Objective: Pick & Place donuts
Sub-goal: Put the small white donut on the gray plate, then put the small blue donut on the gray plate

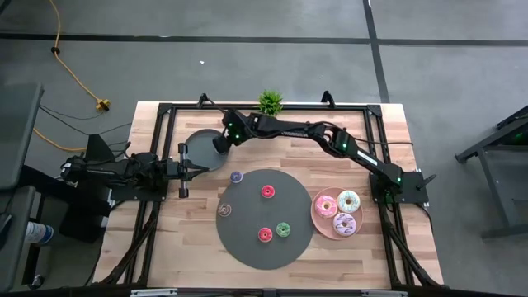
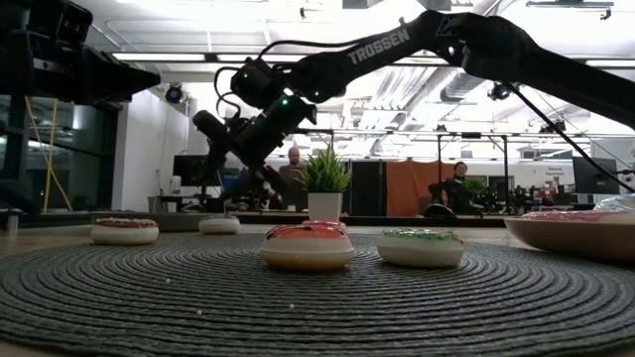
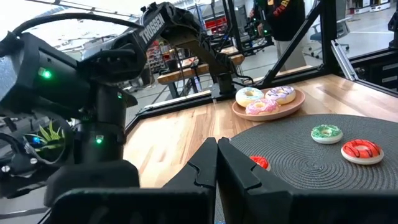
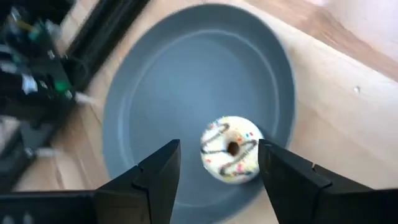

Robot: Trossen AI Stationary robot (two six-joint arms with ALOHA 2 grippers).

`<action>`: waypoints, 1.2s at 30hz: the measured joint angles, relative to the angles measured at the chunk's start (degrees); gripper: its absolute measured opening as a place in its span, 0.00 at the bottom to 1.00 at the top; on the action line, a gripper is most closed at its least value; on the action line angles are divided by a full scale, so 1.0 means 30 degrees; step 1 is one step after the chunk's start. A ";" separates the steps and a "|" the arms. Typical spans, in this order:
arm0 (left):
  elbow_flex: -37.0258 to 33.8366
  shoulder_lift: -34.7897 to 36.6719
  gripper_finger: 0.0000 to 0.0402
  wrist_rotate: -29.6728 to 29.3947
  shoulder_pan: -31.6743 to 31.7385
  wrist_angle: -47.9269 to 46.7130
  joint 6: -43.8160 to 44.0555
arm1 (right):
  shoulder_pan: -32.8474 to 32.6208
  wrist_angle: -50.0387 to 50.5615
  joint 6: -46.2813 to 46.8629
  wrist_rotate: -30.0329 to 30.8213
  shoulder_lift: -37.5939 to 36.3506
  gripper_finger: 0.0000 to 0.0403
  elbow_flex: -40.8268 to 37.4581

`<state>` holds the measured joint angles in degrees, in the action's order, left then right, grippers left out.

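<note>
Right hand (image 4: 217,163): open, dark fingers spread on either side of a small cream-frosted ring donut with dark drizzle and sprinkles (image 4: 231,148), apparently not touching it; poised above the round dark grey plate (image 4: 186,81) at the far left part of the worktop.
Cream donut: inside the grey plate, near its rim.
Left hand (image 3: 217,163): closed, empty, held beside the grey plate at the worktop's left side.
Large round dark woven mat (image 1: 266,218): centre of the light wooden worktop (image 1: 396,148); carries two red-frosted tiny donuts (image 1: 267,191) and one green-frosted tiny donut (image 1: 283,229); brown tiny donut (image 1: 224,210) at its left edge.
Blue tiny donut (image 1: 236,176): on bare wood, just beyond the mat.
Round pink plate (image 1: 318,216): right of the mat; holds three larger donuts, pink (image 1: 326,205), white (image 1: 349,200) and lilac (image 1: 343,223).
</note>
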<state>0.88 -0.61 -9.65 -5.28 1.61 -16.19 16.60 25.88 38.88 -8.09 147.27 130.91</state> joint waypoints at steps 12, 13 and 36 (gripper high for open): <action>-0.0004 -0.0004 0.00 0.0015 0.0000 0.0000 0.0000 | -0.0172 0.2703 -0.6771 -0.1521 -0.0792 0.51 -0.0012; 0.0003 0.0003 0.00 0.0015 0.0000 0.0000 0.0000 | -0.0182 0.2991 -0.7223 -0.1527 -0.0912 0.51 -0.0015; 0.0003 0.0003 0.00 0.0036 0.0000 0.0003 0.0000 | -0.1056 1.0113 -1.2365 -0.4079 -0.2698 0.51 -0.0738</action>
<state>0.89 -0.60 -9.54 -5.28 1.62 -16.19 13.43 56.22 1.78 -20.33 139.17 128.70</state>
